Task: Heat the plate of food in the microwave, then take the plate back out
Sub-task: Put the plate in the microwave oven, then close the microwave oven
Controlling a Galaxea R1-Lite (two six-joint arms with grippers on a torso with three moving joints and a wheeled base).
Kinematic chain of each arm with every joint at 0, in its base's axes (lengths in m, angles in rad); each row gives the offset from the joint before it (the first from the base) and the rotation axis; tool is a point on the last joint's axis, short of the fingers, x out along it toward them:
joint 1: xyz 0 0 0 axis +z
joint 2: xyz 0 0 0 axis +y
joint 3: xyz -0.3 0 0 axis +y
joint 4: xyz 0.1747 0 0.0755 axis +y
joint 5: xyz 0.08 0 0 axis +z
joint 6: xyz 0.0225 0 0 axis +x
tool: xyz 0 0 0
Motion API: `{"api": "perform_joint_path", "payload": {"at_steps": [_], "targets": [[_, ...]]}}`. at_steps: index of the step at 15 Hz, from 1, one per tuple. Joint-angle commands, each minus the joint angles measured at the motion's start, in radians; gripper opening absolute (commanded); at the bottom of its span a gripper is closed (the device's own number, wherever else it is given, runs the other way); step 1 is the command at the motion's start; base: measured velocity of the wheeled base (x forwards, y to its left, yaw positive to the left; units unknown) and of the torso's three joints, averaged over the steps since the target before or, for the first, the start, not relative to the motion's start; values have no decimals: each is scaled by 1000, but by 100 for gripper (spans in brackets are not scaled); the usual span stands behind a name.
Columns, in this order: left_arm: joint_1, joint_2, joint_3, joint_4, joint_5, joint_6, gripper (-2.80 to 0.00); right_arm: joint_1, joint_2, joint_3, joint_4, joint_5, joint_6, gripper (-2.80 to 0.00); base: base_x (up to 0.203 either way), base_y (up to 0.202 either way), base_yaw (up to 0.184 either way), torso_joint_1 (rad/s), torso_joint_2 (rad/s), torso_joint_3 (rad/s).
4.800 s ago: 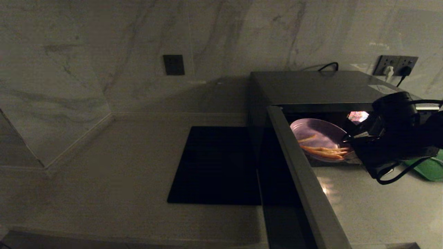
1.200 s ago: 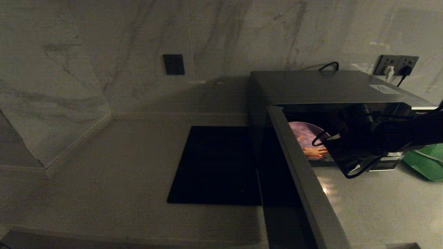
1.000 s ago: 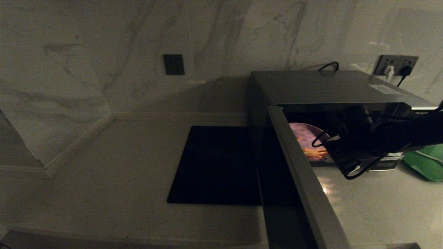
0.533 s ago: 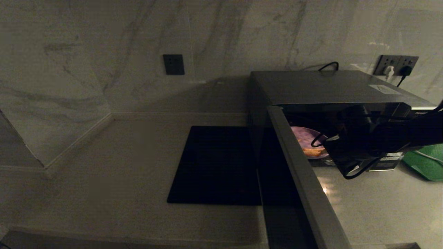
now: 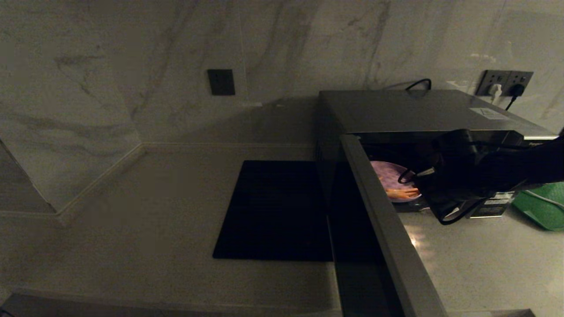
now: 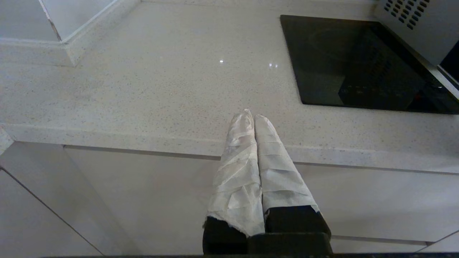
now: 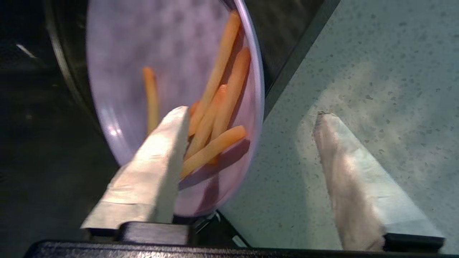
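The plate of food (image 5: 392, 181), pale lavender with orange fries (image 7: 229, 86), lies inside the microwave (image 5: 418, 110), near the front of the cavity, and the door (image 5: 374, 220) is swung wide toward me. My right gripper (image 5: 434, 182) is at the cavity mouth and is open. In the right wrist view (image 7: 252, 114) one taped finger (image 7: 157, 161) hovers over the plate (image 7: 172, 53), the other (image 7: 344, 161) over the counter, and the plate's rim lies loose between them. My left gripper (image 6: 251, 114) is shut and empty, parked at the counter's front edge.
A flat black square cooktop (image 5: 273, 211) lies on the counter left of the microwave. A green tray (image 5: 539, 207) sits at the far right. The open door juts out over the counter's front. Wall sockets with plugs (image 5: 504, 86) are behind the microwave.
My right gripper carried the plate into the cavity and has now spread its fingers off the rim. The plate has dropped slightly and rests inside. The left arm is unmoved.
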Motion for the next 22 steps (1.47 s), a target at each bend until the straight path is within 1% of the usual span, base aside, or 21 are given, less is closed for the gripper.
{"api": "perform_joint_path", "payload": {"at_steps": [1, 4, 6, 10, 13, 14, 16, 18, 20, 21, 22], "targets": [[0, 0, 0, 0, 0, -1, -280, -10, -47, 12, 3, -2, 7, 0, 0, 0, 0, 0, 0, 0], [0, 0, 0, 0, 0, -1, -280, -35, -94, 73, 2, -2, 1, 0, 0, 0, 0, 0, 0, 0], [0, 0, 0, 0, 0, -1, -280, -63, -127, 104, 2, -2, -25, 0, 0, 0, 0, 0, 0, 0], [0, 0, 0, 0, 0, -1, -280, -100, -232, 227, 1, -2, -88, 0, 0, 0, 0, 0, 0, 0], [0, 0, 0, 0, 0, -1, -280, -139, -369, 336, 1, -4, -156, 0, 0, 0, 0, 0, 0, 0], [1, 1, 0, 0, 0, -1, -280, -151, -425, 368, 2, -10, -186, -280, 0, 0, 0, 0, 0, 0], [0, 0, 0, 0, 0, -1, -280, -168, -545, 425, 6, -32, -241, -280, 0, 0, 0, 0, 0, 0], [0, 0, 0, 0, 0, -1, -280, -175, -672, 481, 18, -81, -313, -280, 0, 0, 0, 0, 0, 0], [0, 0, 0, 0, 0, -1, -280, -177, -775, 523, 28, -188, -404, -280, 0, 0, 0, 0, 0, 0], [0, 1, 0, 0, 0, -1, -280, -178, -817, 530, 31, -230, -455, -280, 0, 0, 0, 0, 0, 0], [0, 1, 0, 0, 0, -1, -280, -178, -857, 523, 44, -252, -495, -280, 0, 0, 0, 0, 0, 0]]}}
